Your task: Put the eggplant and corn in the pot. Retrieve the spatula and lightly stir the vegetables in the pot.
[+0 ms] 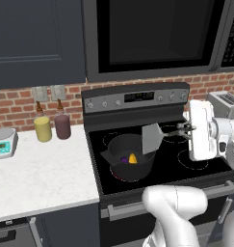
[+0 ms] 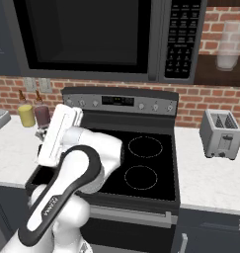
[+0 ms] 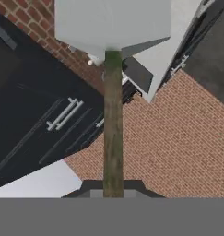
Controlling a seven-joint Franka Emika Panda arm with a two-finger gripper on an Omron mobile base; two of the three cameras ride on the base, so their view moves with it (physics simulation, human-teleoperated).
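White arm (image 2: 67, 183), faint unreadable lettering, fingers (image 1: 186, 129) gripping spatula (image 1: 152, 137).

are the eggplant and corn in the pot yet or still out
In. The left base view shows the purple eggplant and the yellow corn lying side by side inside the dark pot on the stove.

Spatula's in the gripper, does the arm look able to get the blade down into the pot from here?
Probably yes. The gripper is shut on the spatula, whose blade hangs over the pot rim. The pot is open-topped, holding the eggplant and corn; nothing lies between.
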